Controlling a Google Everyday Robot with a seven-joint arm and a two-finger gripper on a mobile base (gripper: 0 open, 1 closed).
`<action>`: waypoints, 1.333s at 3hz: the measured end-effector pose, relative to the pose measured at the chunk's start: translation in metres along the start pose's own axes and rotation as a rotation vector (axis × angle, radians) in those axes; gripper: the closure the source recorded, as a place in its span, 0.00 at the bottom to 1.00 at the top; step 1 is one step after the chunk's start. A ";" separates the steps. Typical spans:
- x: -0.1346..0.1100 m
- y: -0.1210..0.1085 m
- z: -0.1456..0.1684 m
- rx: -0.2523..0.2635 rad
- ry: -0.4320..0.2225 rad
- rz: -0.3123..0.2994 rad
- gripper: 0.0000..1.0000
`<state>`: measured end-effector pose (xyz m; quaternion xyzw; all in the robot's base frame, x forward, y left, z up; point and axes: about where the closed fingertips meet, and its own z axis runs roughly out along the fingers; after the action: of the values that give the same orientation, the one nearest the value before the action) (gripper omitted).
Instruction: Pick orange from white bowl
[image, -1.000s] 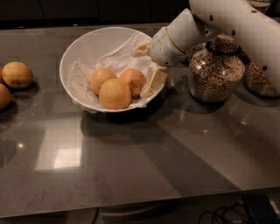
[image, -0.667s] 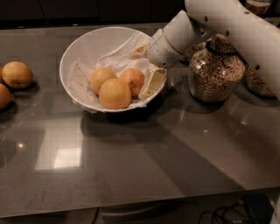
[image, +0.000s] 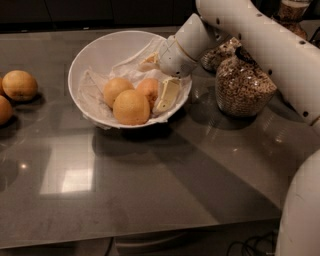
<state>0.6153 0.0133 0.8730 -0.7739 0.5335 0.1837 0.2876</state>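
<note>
While the arm reaches in from the right over the tabletop, the camera view shows the pincer down inside the white bowl, spread wide and holding nothing. One cream finger lies just right of the orange; the other sits by the crumpled paper lining behind it. The orange rests in the bowl's right half, against two paler oranges. The grasp looks lined up but not yet made. The next move probably calls for closing on the reddish fruit alone, without catching paper or neighbours, then lifting clear of the rim and the nearby jar.
</note>
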 end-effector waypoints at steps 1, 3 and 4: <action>0.000 -0.004 0.011 -0.038 -0.012 0.004 0.15; 0.002 -0.004 0.020 -0.064 -0.021 0.012 0.58; 0.002 -0.004 0.020 -0.064 -0.021 0.012 0.81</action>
<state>0.6201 0.0256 0.8578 -0.7775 0.5289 0.2106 0.2674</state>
